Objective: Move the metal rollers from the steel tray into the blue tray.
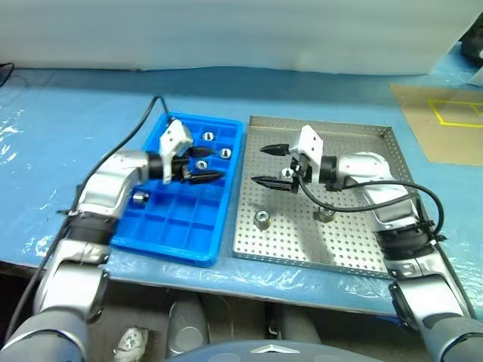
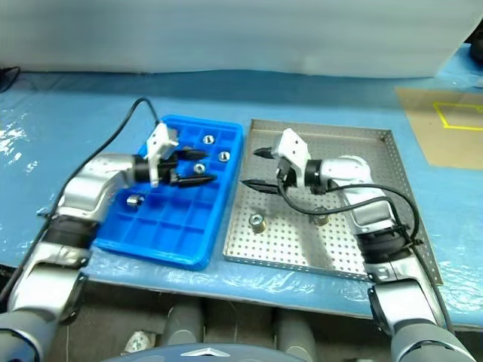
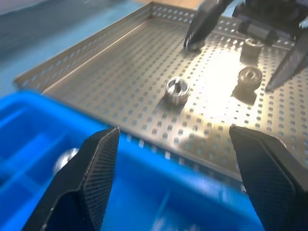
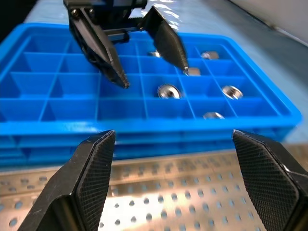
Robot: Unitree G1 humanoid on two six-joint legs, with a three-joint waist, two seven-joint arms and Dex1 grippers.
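Metal rollers [image 1: 262, 219] lie untouched while left claw [image 1: 205, 165] and right claw [image 1: 269, 165] gape wide, empty.

Shiny metal rollers [image 1: 262, 219] split: some on steel tray [image 1: 355, 253]; others in blue tray [image 1: 181, 226] compartments

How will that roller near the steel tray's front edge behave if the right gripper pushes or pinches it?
The roller looks solid metal: probably rigid and heavy for its size. It stands on a flat end on the steel tray, so a push would likely slide it, but tipped over it could roll. Its shiny side may slip between the open right gripper fingers.
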